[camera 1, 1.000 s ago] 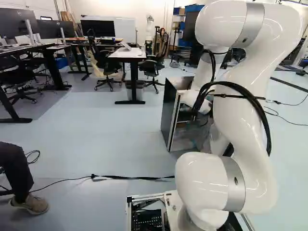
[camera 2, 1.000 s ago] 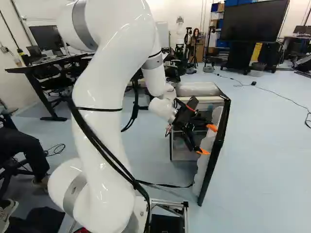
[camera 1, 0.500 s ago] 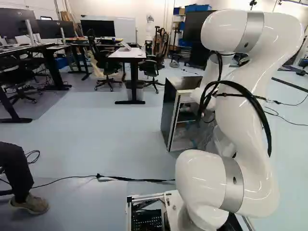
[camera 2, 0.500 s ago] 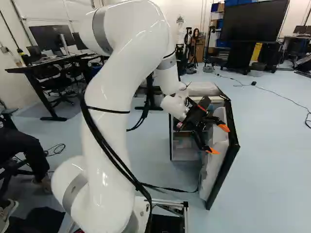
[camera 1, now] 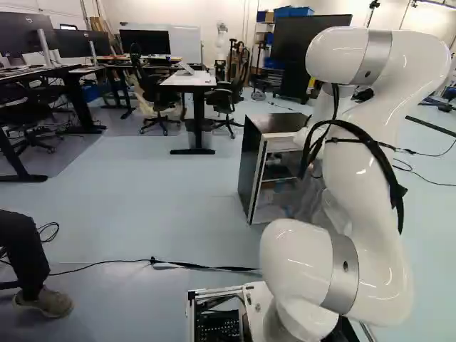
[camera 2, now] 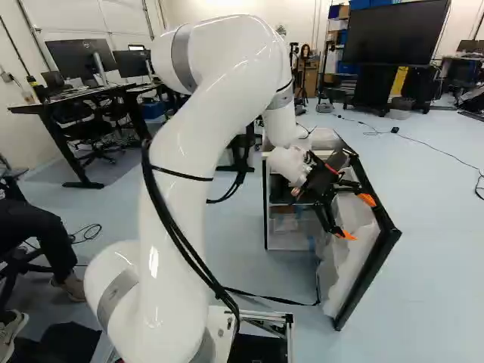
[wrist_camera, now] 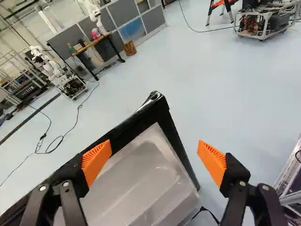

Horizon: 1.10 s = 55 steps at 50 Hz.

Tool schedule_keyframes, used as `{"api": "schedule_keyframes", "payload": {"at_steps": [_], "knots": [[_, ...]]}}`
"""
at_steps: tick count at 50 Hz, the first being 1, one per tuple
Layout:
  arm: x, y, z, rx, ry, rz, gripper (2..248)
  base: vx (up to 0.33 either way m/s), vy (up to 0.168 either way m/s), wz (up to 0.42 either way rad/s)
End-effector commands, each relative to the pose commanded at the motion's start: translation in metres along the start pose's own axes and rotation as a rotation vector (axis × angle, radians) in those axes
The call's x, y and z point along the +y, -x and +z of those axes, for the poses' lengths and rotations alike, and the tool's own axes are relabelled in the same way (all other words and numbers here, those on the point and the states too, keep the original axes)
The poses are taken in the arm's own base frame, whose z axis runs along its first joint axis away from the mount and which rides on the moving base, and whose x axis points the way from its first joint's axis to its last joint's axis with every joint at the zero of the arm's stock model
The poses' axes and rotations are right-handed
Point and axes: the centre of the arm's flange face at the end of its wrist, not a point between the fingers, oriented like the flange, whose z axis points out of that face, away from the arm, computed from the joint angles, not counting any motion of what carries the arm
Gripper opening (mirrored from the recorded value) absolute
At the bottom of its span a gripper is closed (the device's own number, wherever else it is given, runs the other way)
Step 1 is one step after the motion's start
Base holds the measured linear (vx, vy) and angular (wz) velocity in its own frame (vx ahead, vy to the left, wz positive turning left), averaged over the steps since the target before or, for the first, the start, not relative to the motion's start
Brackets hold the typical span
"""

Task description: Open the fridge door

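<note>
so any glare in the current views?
Left base view: bright highlights on the white arm; right base view: a hard glare spot low on it; wrist view: soft sheen on the door's pale liner, a glint at its black corner.

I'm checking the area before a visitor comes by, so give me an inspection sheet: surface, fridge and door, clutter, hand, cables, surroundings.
Surface: pale floor, fridge standing on it.
Job's things: fridge with its door standing open; shelves visible inside.
Clutter: nothing seen on the visible part of the fridge top.
Hand: open, at the door's inner side; contact cannot be told.
Cables: black floor cable ahead of the base; black arm cables strapped to the arm.
Surroundings: desks, chairs, another robot.
</note>
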Motion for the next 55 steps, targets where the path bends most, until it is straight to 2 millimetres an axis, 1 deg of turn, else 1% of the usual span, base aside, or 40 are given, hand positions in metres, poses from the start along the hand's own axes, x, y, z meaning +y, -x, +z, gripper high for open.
{"api": "schedule_keyframes", "payload": {"at_steps": [8,16,32,55], "knots": [[-0.006,-0.002,0.008,0.005,0.011,0.014,247,0.000,0.000,0.000],[-0.002,-0.002,0.006,0.004,0.009,0.007,247,0.000,0.000,0.000],[0.026,-0.004,-0.016,-0.007,-0.018,-0.049,247,0.000,0.000,0.000],[0.068,-0.006,-0.050,-0.027,-0.111,-0.155,247,0.000,0.000,0.000]]}}
